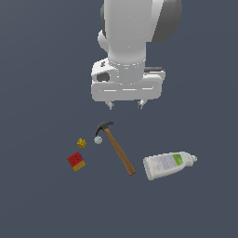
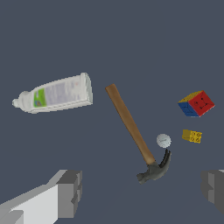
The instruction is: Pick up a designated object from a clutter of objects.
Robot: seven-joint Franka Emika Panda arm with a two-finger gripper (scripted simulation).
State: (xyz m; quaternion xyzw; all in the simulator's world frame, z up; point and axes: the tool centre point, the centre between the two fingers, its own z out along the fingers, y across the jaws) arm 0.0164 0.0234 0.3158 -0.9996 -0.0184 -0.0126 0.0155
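Observation:
The claw hammer lies flat on the floor, brown wooden handle pointing toward the exterior view's lower right, dark head at its upper end. It also shows in the wrist view. My gripper hangs above the hammer's head, open and empty, apart from everything. In the wrist view the fingers stand wide on either side of the head. The white squeeze bottle with green label lies to the hammer's right. The grey-white ball touches or nearly touches the head.
A tiny yellow cube and a red-and-yellow block lie on the exterior view's left of the hammer. In the wrist view the block also shows a blue face. The floor is plain dark grey.

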